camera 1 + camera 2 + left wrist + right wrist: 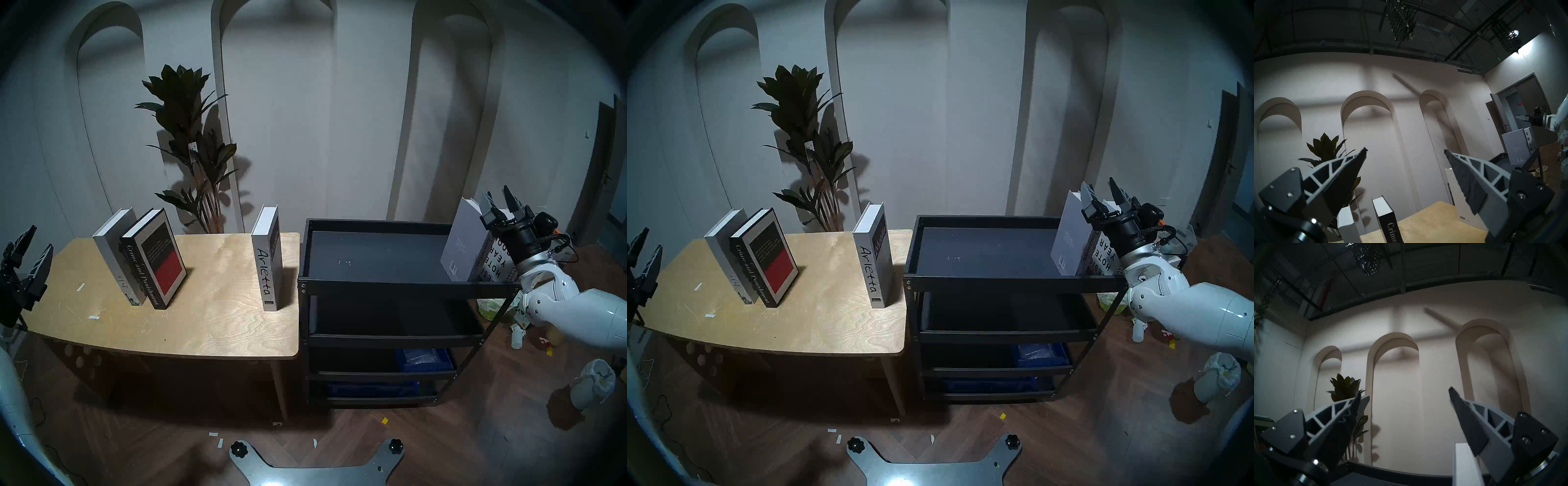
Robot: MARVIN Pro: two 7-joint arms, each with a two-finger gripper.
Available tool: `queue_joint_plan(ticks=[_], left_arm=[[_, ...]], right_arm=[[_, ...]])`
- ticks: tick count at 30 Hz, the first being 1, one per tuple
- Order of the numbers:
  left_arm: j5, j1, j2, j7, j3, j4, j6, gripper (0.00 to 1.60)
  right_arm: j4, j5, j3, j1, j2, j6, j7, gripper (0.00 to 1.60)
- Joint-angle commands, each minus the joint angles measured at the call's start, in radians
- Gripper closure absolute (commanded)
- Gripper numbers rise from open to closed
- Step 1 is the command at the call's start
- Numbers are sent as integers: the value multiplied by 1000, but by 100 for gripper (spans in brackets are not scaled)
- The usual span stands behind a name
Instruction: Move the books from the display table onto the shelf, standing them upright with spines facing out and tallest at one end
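3 books stand on the display table (210,325): the white "Arietta" (269,261) upright near its right edge, and black-and-red "Crime and Punishment" (154,258) leaning against the pale grey book (113,251) at the left. 2 more are already on the shelf (376,285), at the right end of its top tray: grey "Discontent" (461,244) and, beside it, the "Design Hotels Yearbook" (497,261).

These hardcovers look heavy, stiff and smooth-jacketed, so I judge a pinch across both boards, high and near the spine, would hold best; a grip at one corner would probably let the block swing.

The right gripper (498,202) hovers by the shelved books' top edges with its jaws spread and nothing between them. The left gripper (29,247) hangs off the table's left end, likewise spread and empty.

The right arm covers much of the Yearbook. The dim light blurs the grey book's spine, and relative heights are hard to judge through the fisheye.
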Motion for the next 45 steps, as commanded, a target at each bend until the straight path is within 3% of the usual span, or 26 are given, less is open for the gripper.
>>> queue_joint_plan(ticks=[1,7,24,32,45], left_arm=[[-55,53,-42,-15,-45,-110,93,0],[13,66,-83,40,-40,-167,79,0],[163,-105,27,184,151,37,-26,0],[203,-144,13,235,225,82,-52,0],[229,-136,-30,308,258,77,-28,0]], right_arm=[[-111,-2,-8,-12,17,-14,3,0],[-196,-60,-37,-21,-3,31,-86,0],[-179,-163,-63,-19,-56,99,-193,0],[-205,-178,-73,-24,-48,104,-231,0],[-236,-199,-76,-17,-47,121,-288,0]])
